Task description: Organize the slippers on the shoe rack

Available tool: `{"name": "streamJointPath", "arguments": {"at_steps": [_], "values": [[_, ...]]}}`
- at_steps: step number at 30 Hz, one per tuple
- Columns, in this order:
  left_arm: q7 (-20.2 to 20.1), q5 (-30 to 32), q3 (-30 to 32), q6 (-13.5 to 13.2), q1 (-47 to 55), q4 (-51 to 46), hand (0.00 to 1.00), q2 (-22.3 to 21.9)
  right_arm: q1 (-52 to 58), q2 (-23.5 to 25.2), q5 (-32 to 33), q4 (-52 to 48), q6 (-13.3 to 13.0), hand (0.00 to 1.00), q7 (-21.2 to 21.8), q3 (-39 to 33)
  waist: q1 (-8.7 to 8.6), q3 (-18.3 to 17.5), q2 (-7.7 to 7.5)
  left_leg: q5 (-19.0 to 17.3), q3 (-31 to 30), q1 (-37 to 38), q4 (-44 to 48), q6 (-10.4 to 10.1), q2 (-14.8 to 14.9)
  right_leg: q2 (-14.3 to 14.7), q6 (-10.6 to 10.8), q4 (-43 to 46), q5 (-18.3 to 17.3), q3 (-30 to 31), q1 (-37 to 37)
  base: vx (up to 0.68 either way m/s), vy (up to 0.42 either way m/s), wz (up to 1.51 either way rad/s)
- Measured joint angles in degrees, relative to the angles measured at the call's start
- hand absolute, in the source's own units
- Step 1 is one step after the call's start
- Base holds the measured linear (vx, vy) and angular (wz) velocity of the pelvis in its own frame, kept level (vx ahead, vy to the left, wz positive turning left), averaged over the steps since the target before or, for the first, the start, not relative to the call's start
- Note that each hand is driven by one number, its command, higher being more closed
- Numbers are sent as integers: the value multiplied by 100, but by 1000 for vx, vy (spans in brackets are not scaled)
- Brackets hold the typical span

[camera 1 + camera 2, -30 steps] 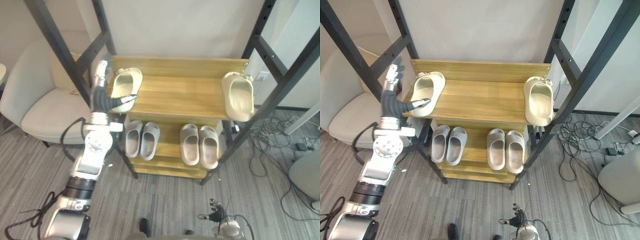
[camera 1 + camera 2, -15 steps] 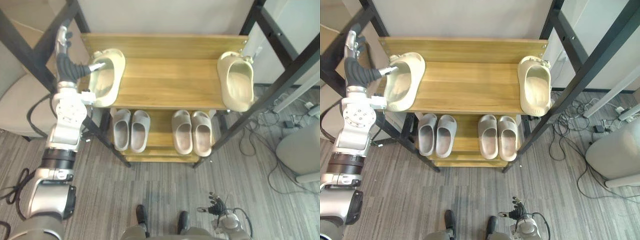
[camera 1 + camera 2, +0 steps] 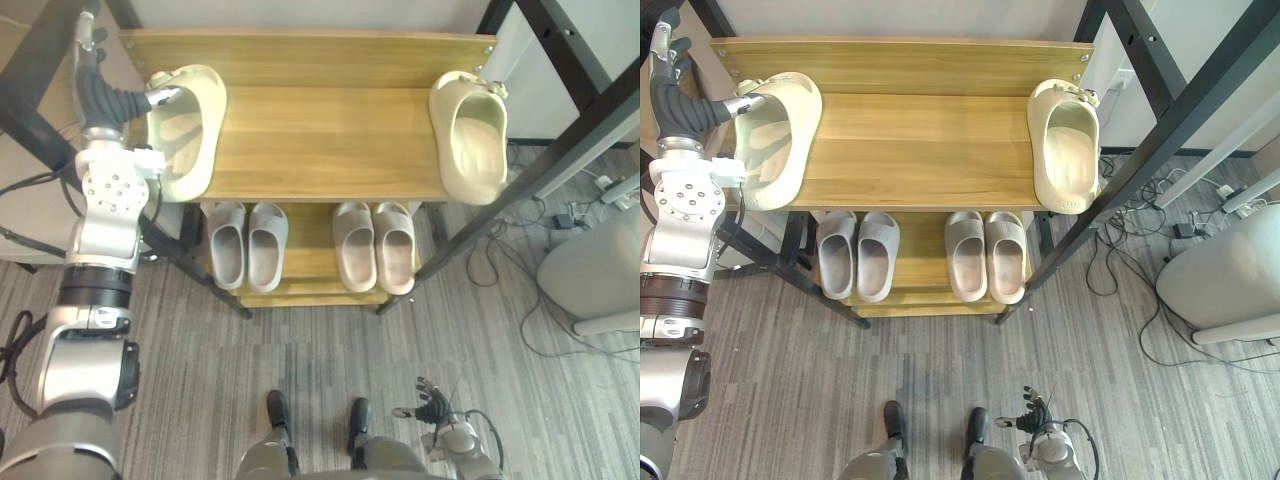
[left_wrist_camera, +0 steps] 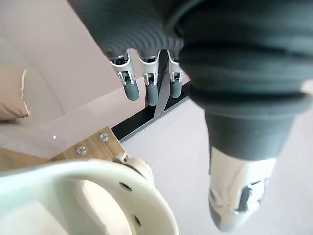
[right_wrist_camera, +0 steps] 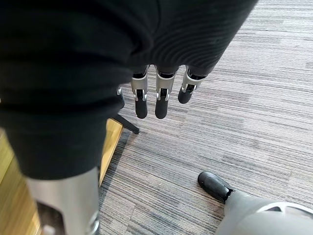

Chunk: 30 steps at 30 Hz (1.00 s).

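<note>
A cream slipper (image 3: 185, 135) lies at the left end of the wooden top shelf (image 3: 320, 140), partly over the shelf's edge. My left hand (image 3: 97, 95) stands beside it, open, fingers (image 4: 151, 88) pointing forward and slightly up; its thumb (image 4: 234, 196) reaches over the slipper's rim (image 4: 98, 176). The matching cream slipper (image 3: 470, 135) lies at the right end of the same shelf. Two grey pairs (image 3: 247, 245) (image 3: 375, 245) sit side by side on the lower shelf. My right hand (image 3: 432, 412) hangs low over the floor, open, with its fingers (image 5: 161, 105) relaxed.
Black slanted frame posts (image 3: 560, 130) flank the rack on both sides. A beige armchair (image 3: 25, 215) stands to the left. Cables (image 3: 520, 300) lie on the floor at the right, beside a pale rounded seat (image 3: 595, 280).
The whole view has shifted, so the camera moved. My left hand stays at the left cream slipper, thumb on its rim. The other slippers lie as before.
</note>
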Motion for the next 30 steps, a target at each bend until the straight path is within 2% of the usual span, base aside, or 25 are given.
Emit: {"name": "streamJointPath", "arguments": {"at_steps": [6, 10, 20, 21, 26, 30], "values": [[-67, 227, -205, 28, -317, 369, 0, 300, 1, 0, 159, -155, -50, 0, 9, 20, -84, 202, -50, 40, 15, -51, 0, 32, 20, 12, -24, 59, 20, 58, -105, -44, -6, -5], [-143, 363, -217, 99, -400, 442, 0, 306, 4, 1, 175, -189, -65, 0, 8, 46, -84, 215, -55, 43, 25, -68, 0, 32, 24, 12, -24, 81, 22, 73, -142, -10, -1, -1], [-289, 1150, -559, 217, -760, 787, 0, 532, -26, 53, 281, -192, -97, 0, 14, 63, -92, 247, -48, 96, 29, -139, 0, 38, 37, 18, -37, 146, 45, 92, -250, -17, -2, -1], [-290, 1307, -579, 222, -782, 824, 100, 575, -37, 53, 389, -193, -110, 0, 19, 69, -94, 253, -46, 97, 47, -138, -1, 38, 38, 18, -37, 146, 52, 113, -258, -30, -1, -5], [-449, 1812, -851, 333, -1010, 1001, 100, 810, -129, 53, 413, -211, -138, 0, 24, 73, -109, 353, -45, 115, 79, -135, -1, 41, 46, 24, -50, 147, 82, 148, -275, -31, -3, -4], [-523, 1918, -886, 342, -1080, 1002, 100, 900, -155, 51, 430, -293, -177, 0, 38, 117, -121, 412, -40, 122, 100, -141, -1, 42, 49, 27, -53, 145, 101, 177, -294, -27, -1, -3]]}}
